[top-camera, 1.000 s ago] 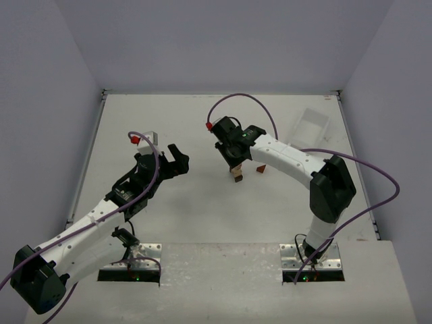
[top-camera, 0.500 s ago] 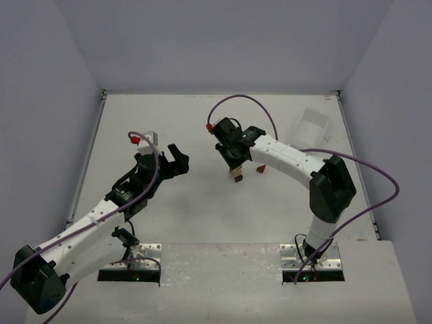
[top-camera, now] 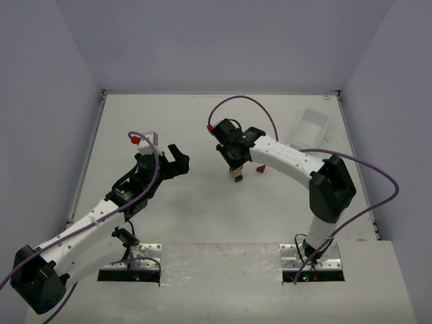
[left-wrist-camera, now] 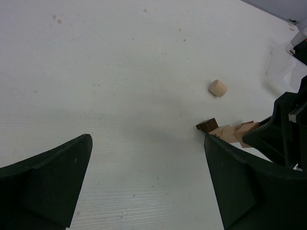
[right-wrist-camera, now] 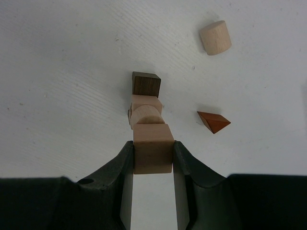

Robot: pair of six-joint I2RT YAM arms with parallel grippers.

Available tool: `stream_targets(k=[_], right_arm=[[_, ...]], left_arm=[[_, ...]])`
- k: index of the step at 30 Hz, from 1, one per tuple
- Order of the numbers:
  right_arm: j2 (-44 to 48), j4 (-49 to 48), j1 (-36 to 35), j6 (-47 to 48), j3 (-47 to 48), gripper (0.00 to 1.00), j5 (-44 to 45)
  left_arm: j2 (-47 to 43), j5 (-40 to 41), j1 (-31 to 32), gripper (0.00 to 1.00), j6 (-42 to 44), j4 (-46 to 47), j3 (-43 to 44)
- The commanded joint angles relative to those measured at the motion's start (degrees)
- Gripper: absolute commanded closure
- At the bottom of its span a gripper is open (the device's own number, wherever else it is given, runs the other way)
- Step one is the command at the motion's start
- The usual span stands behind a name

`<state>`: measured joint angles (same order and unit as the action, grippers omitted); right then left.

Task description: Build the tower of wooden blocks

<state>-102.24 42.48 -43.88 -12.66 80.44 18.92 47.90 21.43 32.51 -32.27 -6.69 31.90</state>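
Observation:
The wood block tower [top-camera: 236,177] stands mid-table. In the right wrist view it has a dark brown cube [right-wrist-camera: 146,84] at the base and pale rounded blocks [right-wrist-camera: 146,114] above. My right gripper [right-wrist-camera: 153,154] is shut on a pale tan cube [right-wrist-camera: 153,148] held right at the top of the stack; whether it touches I cannot tell. A reddish-brown wedge [right-wrist-camera: 214,121] and a pale cylinder [right-wrist-camera: 215,37] lie loose to the right of the tower. My left gripper [left-wrist-camera: 147,143] is open and empty, to the left of the tower [left-wrist-camera: 225,130].
A clear plastic tray [top-camera: 312,123] sits at the back right near the table edge. The right arm [top-camera: 297,162] reaches across from the right. In the left wrist view the cylinder [left-wrist-camera: 218,88] lies beyond the tower.

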Motion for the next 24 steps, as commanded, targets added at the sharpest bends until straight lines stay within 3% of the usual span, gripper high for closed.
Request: stream_targets(k=[1, 24], right_arm=[[0.39, -1.7, 0.11, -0.54, 0.15, 0.74, 1.47], [1.11, -3.49, 0.58, -0.44, -0.62, 0.72, 0.74]], left_arm=[[-0.59, -0.24, -0.67, 0.0, -0.16, 1.33, 0.09], [-0.14, -0.61, -0.61, 0.0, 0.16, 1.82, 0.18]])
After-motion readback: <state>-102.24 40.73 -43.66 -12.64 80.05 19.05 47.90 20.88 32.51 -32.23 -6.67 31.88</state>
